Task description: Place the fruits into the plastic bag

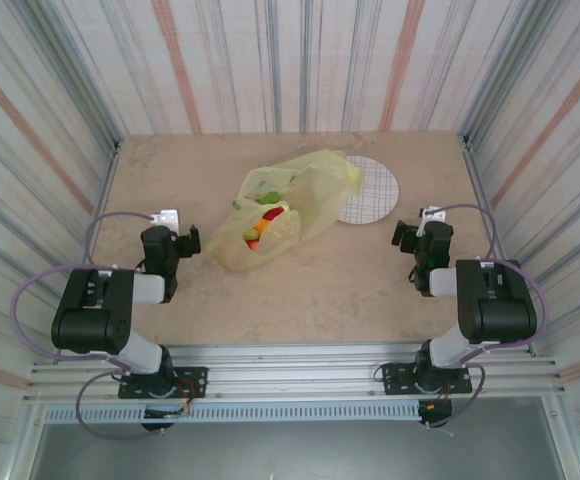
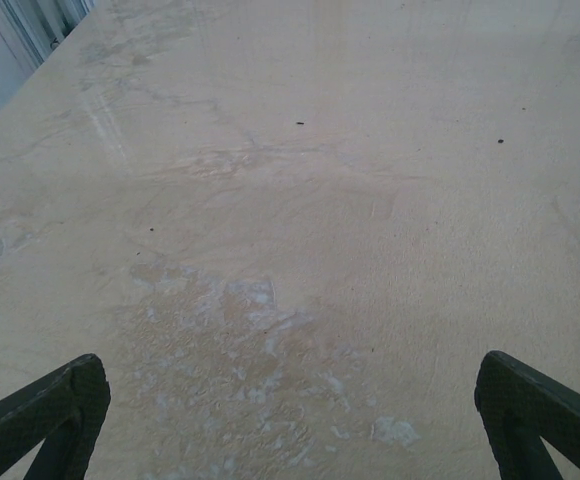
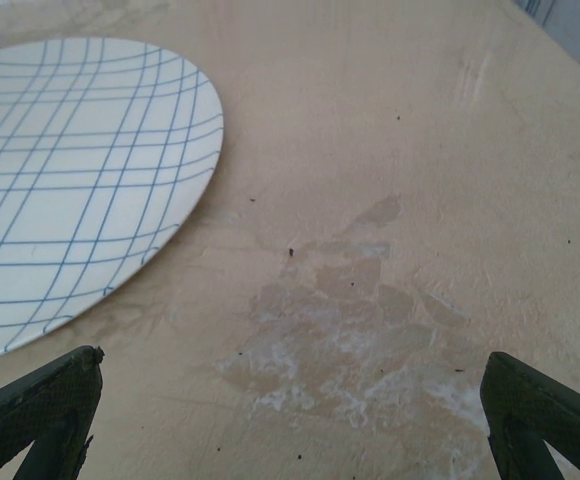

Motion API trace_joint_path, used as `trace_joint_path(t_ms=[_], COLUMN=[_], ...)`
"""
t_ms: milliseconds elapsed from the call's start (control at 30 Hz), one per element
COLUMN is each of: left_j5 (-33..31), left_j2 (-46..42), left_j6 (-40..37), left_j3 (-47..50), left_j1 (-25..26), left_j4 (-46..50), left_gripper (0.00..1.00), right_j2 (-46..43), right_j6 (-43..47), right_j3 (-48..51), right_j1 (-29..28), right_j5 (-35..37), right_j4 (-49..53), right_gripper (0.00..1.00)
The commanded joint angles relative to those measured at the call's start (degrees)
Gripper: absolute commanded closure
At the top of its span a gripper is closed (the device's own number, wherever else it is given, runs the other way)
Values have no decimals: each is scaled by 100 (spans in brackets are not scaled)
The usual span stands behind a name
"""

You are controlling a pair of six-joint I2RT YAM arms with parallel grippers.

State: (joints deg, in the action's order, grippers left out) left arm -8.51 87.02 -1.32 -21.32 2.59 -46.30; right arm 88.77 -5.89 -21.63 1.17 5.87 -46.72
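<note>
The yellow-green plastic bag (image 1: pixel 290 200) lies crumpled in the middle of the table. Fruits (image 1: pixel 262 228) show through its near end: red, orange and green ones bunched together inside. My left gripper (image 1: pixel 170 225) hovers over bare table to the left of the bag, its fingers (image 2: pixel 50 410) spread wide with nothing between them. To the right of the bag my right gripper (image 1: pixel 420 225) is open too, its fingers (image 3: pixel 540 410) wide apart above bare table, just right of the plate.
A white round plate (image 1: pixel 370 190) with blue grid lines (image 3: pixel 60 180) lies right of the bag, partly under its edge. Striped walls (image 1: pixel 60 130) close the table on three sides. Worn pale patches (image 3: pixel 350 330) mark the tabletop.
</note>
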Motion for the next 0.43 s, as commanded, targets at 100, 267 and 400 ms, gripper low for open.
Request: trace_joint_path(t_ms=[100, 267, 400], left_j5=[34, 23, 19], left_j2=[-77, -56, -64], left_j6=[-48, -60, -58], left_j3=[-100, -118, -107], left_j1=[22, 22, 22], left_j4=[-82, -81, -89], left_gripper=[1, 1, 1], right_j2=[-40, -35, -36], right_j6=[11, 15, 16], right_j3=[-67, -54, -56], right_j1=[21, 21, 16], right_j5=[-121, -121, -119], right_j4=[-166, -180, -178], right_gripper=[1, 1, 1])
